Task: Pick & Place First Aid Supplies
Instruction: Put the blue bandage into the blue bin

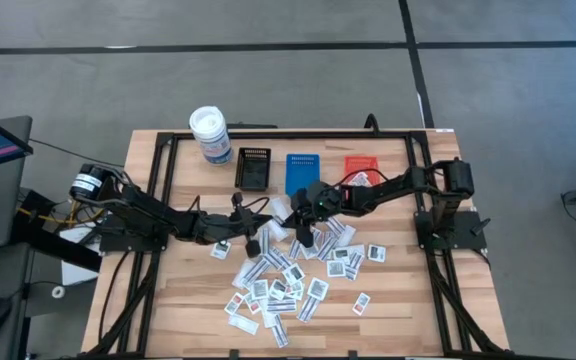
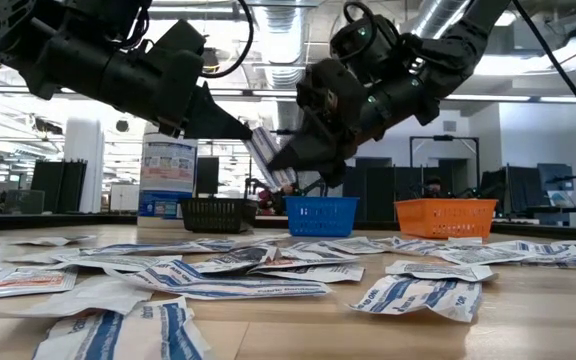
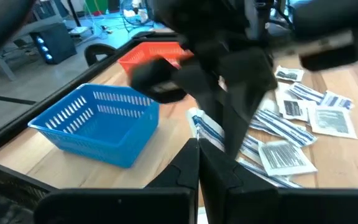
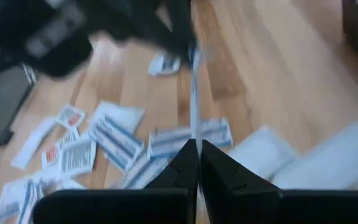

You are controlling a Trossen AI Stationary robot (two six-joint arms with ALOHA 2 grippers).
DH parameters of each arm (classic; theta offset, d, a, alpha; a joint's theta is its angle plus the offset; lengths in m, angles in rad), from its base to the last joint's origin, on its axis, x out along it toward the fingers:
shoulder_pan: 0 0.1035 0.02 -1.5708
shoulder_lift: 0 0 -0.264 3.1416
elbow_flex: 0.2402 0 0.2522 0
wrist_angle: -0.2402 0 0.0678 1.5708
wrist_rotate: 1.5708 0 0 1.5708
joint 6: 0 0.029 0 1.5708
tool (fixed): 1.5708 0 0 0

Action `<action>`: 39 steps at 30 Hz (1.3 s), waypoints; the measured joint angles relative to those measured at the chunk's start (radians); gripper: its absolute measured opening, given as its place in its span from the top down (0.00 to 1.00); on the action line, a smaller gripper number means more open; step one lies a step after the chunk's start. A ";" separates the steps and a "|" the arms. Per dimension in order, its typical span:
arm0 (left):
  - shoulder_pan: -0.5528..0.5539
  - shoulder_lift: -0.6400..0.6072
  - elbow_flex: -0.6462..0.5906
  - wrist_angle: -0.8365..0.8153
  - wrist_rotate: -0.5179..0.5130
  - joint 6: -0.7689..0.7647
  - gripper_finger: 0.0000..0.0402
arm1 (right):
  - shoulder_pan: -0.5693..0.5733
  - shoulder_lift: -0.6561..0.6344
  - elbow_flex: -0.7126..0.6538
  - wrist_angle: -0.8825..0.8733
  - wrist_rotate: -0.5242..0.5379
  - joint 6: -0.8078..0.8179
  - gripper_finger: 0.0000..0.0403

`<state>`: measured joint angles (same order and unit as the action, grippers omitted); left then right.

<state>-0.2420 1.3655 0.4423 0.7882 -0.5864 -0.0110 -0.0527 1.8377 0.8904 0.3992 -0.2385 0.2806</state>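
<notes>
The left gripper (image 2: 253, 140) is closed on one end of a white packet (image 2: 268, 158), holding it in the air above the middle of the table. The right gripper (image 2: 286, 160) is closed on the other end of the same packet, so it looks like a handover, probably toward the blue tray (image 1: 303, 170) at the far side. The other packets (image 1: 283, 285) lie spread in the middle and near part of the wooden table (image 1: 408, 310). At the far edge, from left, stand a white canister (image 1: 210, 135), a black tray (image 1: 254, 168), the blue tray and an orange tray (image 1: 361, 166). Behind the table is a big workshop room with dark equipment.
</notes>
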 joint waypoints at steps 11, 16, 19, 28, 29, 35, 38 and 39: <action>0.001 -0.001 0.001 0.012 -0.005 0.000 0.99 | 0.006 0.004 -0.003 -0.032 0.001 -0.042 0.99; 0.001 -0.001 0.001 0.012 0.010 0.002 0.99 | 0.009 -0.008 0.001 -0.079 -0.036 -0.044 1.00; -0.001 0.000 0.001 0.008 0.029 0.004 0.99 | 0.017 -0.011 0.004 -0.128 -0.048 -0.018 1.00; 0.000 0.001 0.001 0.013 0.042 0.006 0.98 | 0.013 -0.010 0.007 -0.134 -0.039 -0.010 1.00; 0.000 0.001 0.001 0.017 0.036 0.007 0.98 | 0.012 -0.010 0.009 -0.151 -0.040 0.000 1.00; 0.001 -0.003 0.002 0.022 0.030 0.007 0.90 | -0.003 -0.008 0.008 -0.214 -0.048 0.032 1.00; 0.002 -0.003 0.002 0.021 0.030 -0.004 0.84 | -0.014 -0.005 0.005 -0.238 -0.046 0.034 1.00; 0.002 -0.003 0.002 0.021 0.030 -0.010 0.82 | -0.019 -0.011 0.004 -0.240 -0.045 0.034 1.00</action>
<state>-0.2401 1.3628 0.4438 0.8093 -0.5559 -0.0207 -0.0713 1.8269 0.8948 0.1593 -0.2836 0.3148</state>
